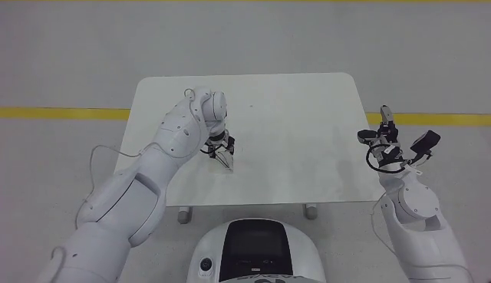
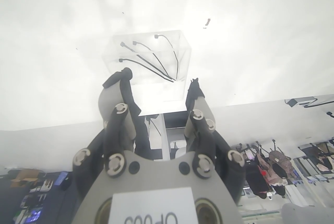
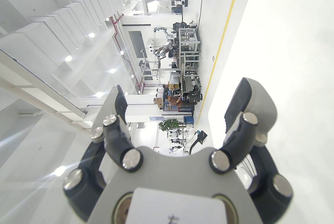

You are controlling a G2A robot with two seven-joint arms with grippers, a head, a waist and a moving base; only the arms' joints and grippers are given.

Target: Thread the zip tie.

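Currently, the task looks barely begun: no tie has been lifted or looped. On the white counter [image 1: 307, 122] sits a small clear box [image 2: 184, 58] holding four black zip ties [image 2: 159, 63]. Their square heads fan out toward the far side and their thin tails gather in one near corner.

The left pincer [image 2: 160, 79] hovers directly over that box, released and holding nothing. Its two dark fingertips [image 2: 124, 79] are spread to either side of the gathered tails. This stance seems chosen so the pincer can drop down and close on a single tie, though the tails lie very close together and taking two at once is a risk.

The right pincer [image 3: 180, 94] is also released and bare. It hangs beside the counter's right edge, well apart from the box and pointed out toward the room, probably so as not to crowd the pick, and perhaps to take the tie's free end for threading.
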